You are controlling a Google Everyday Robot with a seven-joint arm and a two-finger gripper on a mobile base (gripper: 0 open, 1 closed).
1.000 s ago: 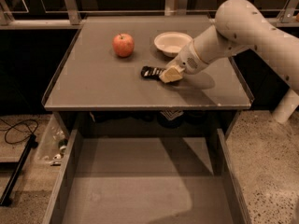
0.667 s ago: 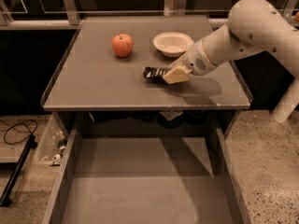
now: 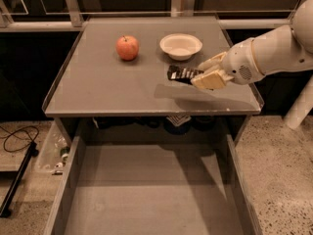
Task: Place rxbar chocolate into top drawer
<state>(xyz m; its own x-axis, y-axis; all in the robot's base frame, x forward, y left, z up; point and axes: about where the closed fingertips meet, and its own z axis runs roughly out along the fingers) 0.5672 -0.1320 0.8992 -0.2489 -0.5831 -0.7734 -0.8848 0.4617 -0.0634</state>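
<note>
The rxbar chocolate, a dark flat bar with pale lettering, is held in the air above the right part of the grey tabletop. My gripper is shut on the bar's right end, its cream fingers above and below it, and the bar casts a shadow on the tabletop below. The top drawer stands pulled open under the table's front edge, wide and grey with a bare flat bottom.
A red apple and a white bowl sit at the back of the tabletop. My white arm reaches in from the right. Cables and clutter lie on the floor at the left.
My gripper has lifted the bar off the tabletop and moved it toward the right front, with the arm drawing back to the right.
</note>
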